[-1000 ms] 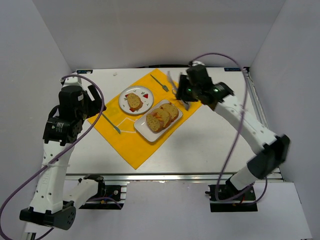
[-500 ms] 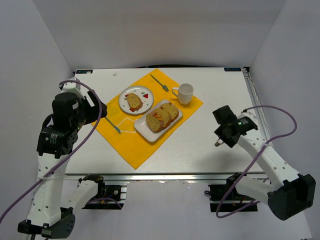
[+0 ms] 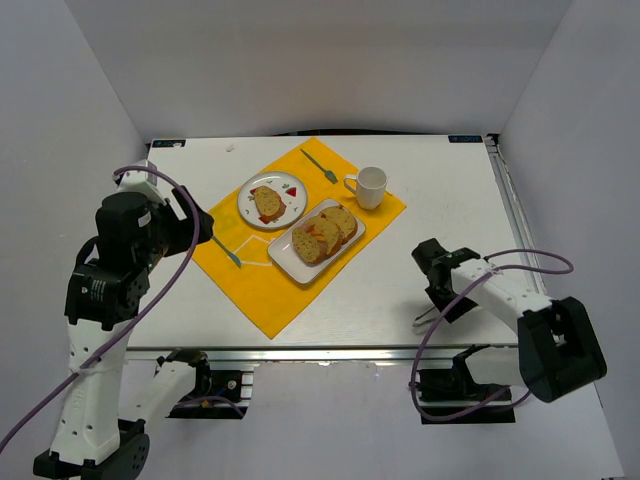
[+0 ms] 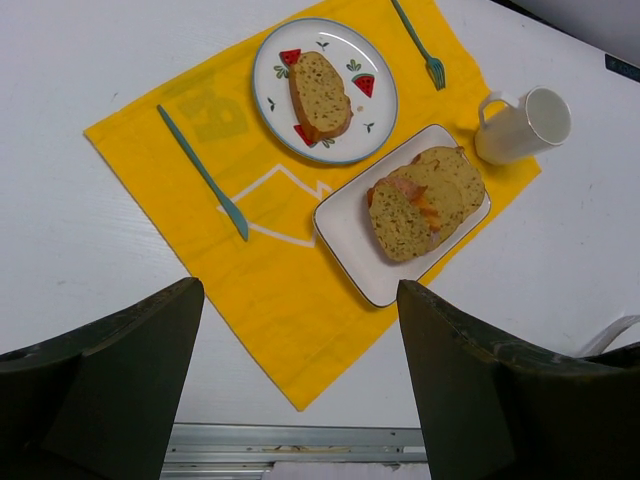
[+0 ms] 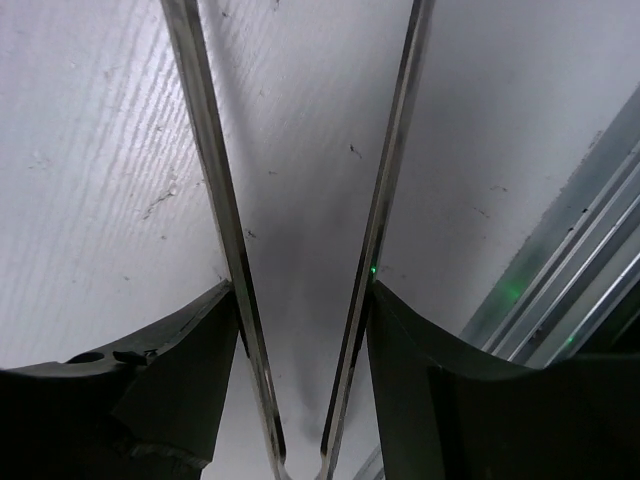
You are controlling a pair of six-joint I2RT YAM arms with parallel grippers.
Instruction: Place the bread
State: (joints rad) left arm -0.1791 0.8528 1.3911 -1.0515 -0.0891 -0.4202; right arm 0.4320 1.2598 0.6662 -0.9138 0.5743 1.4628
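The right gripper (image 5: 300, 292) is squeezing a pair of thin metal tongs (image 5: 214, 200), one dark finger pressing on the outside of each blade. It is sitting low over the bare near-right part of the white tabletop (image 3: 430, 215). The tongs' tips are running out of the top of the wrist view, so their ends are not showing. From overhead the tongs are appearing only as a thin sliver beside the arm. The left gripper (image 4: 300, 295) is hanging raised by the left side of a yellow cloth (image 4: 262, 300), fingers spread wide with nothing between them. The frame's lower edge is cutting off the finger bases.

On the cloth, a round plate (image 4: 268, 80) is carrying the bread (image 4: 320, 95), one oval slice lying flat with its cut face up. Small red wedges are dotting the plate, one partly tucked under the crust; whether they are printed or real cannot be told. Just beside it, a white rectangular plate (image 4: 350, 250) is holding a row of slices (image 4: 425, 200) overlapping so closely that their count is unclear.

The bread's long axis is running from the arms' side toward the back of the tabletop, its near end leaning slightly right.

A white mug (image 4: 520, 125) is standing at the cloth's right corner, with a teal fork (image 4: 418, 42) behind the plates and a teal knife (image 4: 203, 175) to their left.
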